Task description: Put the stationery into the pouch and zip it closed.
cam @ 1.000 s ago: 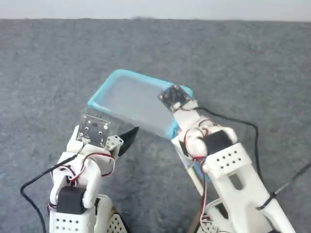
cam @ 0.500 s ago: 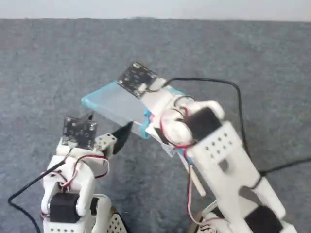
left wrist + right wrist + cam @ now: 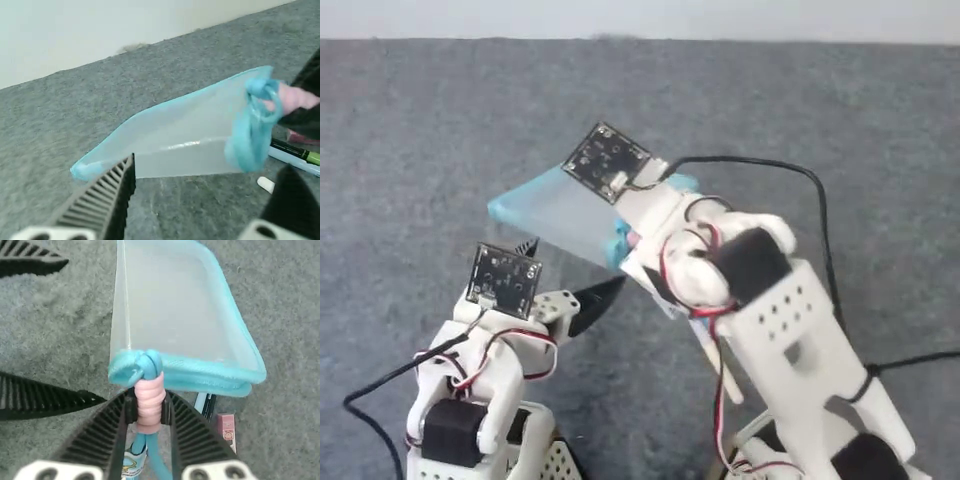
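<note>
Plainly, treat the pouch point(image 3: 555, 210) as light and limp: thin translucent film with teal trim, likely to sag and twist wherever unsupported, and slick enough to slide between hard fingers. Find it tilted above the table point(image 3: 420, 120), between the two arms, with one end raised in the right gripper point(image 3: 148, 399). Note that gripper closed on the pink tab point(image 3: 149, 407), which joins a knotted teal cord point(image 3: 136, 366) at one corner. Judge that a fair hold for pulling a zip, yet a poor one for steadying the mouth, since everything else hangs from that single corner. Take the opposite end by the teal trim, probably stiffer than the film, for a counter-hold. See the left gripper point(image 3: 210, 167) spread wide with nothing in it, just beside the low far end. Cannot tell whether that end touches the table. Read the long axis in the high view as running across the table, from the low end on the left arm's side to the tab end, which points toward the right arm. Spot the stationery lying out on the table by the raised end: a pen point(image 3: 295, 152), a small white piece point(image 3: 265, 184), perhaps an eraser, and a small pink item point(image 3: 226, 427). Expect those to be light and rigid, easiest to pinch at mid-length.
</note>
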